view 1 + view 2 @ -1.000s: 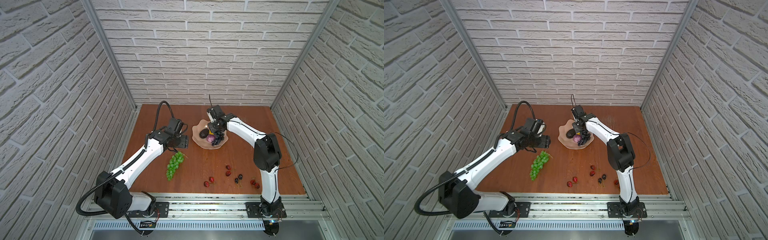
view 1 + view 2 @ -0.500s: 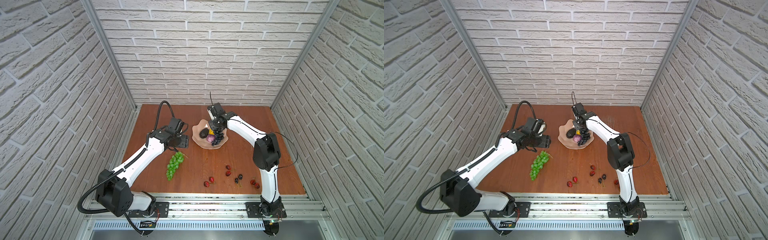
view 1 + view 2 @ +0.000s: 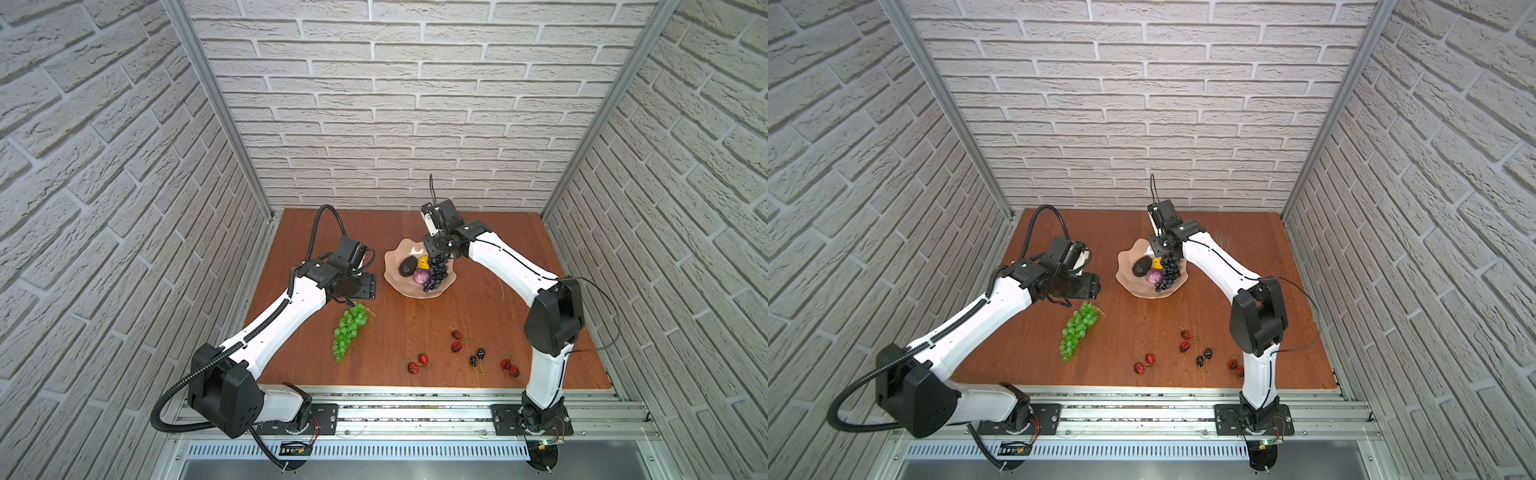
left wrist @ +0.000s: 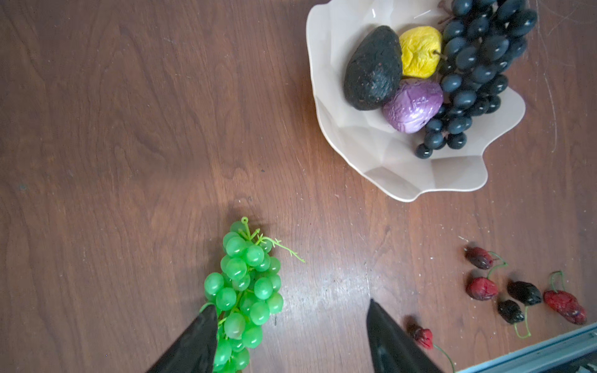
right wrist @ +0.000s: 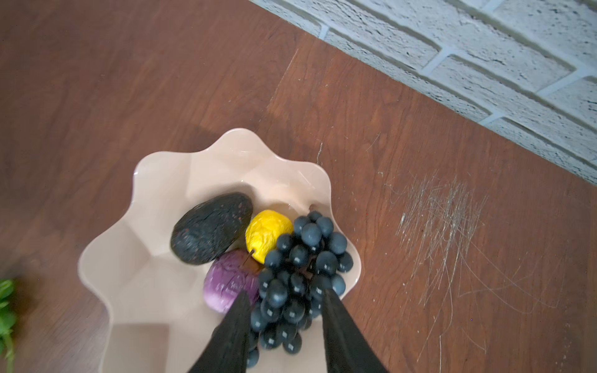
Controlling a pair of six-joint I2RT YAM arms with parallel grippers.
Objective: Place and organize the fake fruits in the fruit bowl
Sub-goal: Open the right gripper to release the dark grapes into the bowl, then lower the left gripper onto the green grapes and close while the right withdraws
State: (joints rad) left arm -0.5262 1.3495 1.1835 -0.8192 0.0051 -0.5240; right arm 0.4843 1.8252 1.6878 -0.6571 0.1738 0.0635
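1. Right wrist view: four fruits sit in the fruit bowl — the dark avocado, the small yellow fruit, the purple round fruit and the dark grape bunch, which lies along one side with some grapes over the rim
2. The right gripper hangs over that bunch with its jaws parted on either side and no squeeze visible, so I judge this bunch delivered
3. The green grape bunch lies on the table, well apart from the bowl; the left gripper hangs above it, spread wide and empty, one finger beside the grapes
4. Both top views show eight stemmed cherries, red and dark, scattered near the table's front edge — none in the bowl
5. My estimate is under halfway: one bunch and all the cherries remain, and the bowl's bare half has room
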